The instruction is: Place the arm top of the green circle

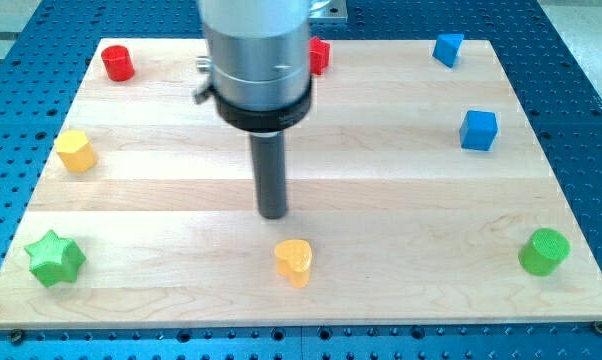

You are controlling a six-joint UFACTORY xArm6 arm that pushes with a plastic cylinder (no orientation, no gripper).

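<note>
The green circle block [543,251] stands near the board's lower right corner. My tip [273,213] rests on the wooden board around the middle, far to the left of the green circle. The rod hangs from a grey cylinder at the view's top. An orange heart-shaped block [293,261] lies just below and slightly right of my tip, apart from it.
A green star [55,258] sits at lower left, a yellow hexagon block [76,150] at left, a red cylinder [118,63] at top left. A red block [320,55] is partly hidden behind the arm. A blue cube and a blue triangular block sit at the right: [447,48], [478,130].
</note>
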